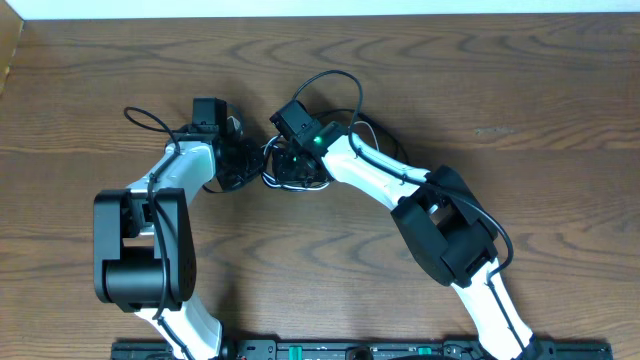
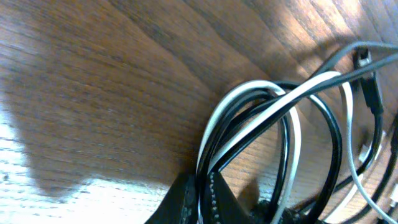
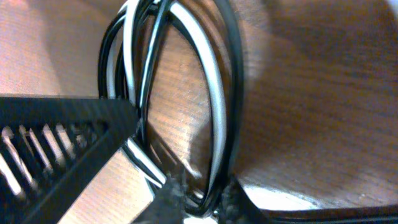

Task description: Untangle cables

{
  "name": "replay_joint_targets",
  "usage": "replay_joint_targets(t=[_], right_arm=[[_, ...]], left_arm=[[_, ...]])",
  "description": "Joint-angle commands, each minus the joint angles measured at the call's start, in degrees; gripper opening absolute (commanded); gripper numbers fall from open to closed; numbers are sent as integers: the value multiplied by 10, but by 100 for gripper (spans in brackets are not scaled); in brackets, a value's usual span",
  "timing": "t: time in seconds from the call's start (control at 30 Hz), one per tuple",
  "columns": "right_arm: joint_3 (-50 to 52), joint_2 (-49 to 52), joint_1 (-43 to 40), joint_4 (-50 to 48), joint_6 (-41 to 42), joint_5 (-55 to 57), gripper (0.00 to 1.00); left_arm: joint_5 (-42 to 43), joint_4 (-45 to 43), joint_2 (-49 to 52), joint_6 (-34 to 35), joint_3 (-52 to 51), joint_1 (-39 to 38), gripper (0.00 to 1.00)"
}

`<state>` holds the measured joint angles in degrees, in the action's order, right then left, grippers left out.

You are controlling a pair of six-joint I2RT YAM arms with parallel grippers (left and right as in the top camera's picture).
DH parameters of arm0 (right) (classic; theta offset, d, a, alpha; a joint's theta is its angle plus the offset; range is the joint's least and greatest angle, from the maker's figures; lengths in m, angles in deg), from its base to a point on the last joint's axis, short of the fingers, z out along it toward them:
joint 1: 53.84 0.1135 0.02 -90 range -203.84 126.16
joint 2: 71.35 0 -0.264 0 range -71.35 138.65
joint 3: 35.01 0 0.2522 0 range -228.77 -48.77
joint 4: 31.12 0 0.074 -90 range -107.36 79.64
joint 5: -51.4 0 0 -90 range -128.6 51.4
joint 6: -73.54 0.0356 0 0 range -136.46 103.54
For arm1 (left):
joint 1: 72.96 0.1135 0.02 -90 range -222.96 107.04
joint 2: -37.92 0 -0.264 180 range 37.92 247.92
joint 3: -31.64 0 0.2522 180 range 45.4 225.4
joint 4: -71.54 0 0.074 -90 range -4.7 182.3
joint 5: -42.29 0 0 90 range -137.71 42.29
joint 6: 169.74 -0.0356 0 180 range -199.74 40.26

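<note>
Cables form a small clump overhead; only wrist views show left hand and right hand clamped on them.

1 wooden table carries 2 robot arms: 1 left arm and 1 right arm. Each arm ends in 1 gripper, making 2 in all: the left gripper and the right gripper. There are 2 cables — 1 white cable and 1 black cable — wound into 1 bundle. The loops in it overlap too much to count. 1 dark plug end shows in the left wrist view. 2 thicker arm wires arch over the table, 1 per arm. 2 green lights show at the table's edge.
</note>
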<state>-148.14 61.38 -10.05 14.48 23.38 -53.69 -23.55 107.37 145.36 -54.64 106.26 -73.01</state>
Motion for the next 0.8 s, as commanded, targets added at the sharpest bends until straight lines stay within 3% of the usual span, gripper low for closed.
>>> replay_joint_targets(t=[0.0,0.37,0.77], right_arm=[[25,15,3,6,-1,38,4],[25,15,3,21,-63,81,1],[25,15,0,40,-83,150,1]], left_arm=[[63,1,11,-32,1,3,7],[181,10,11,-62,2,88,7],[187,31,11,-64,2,160,7]])
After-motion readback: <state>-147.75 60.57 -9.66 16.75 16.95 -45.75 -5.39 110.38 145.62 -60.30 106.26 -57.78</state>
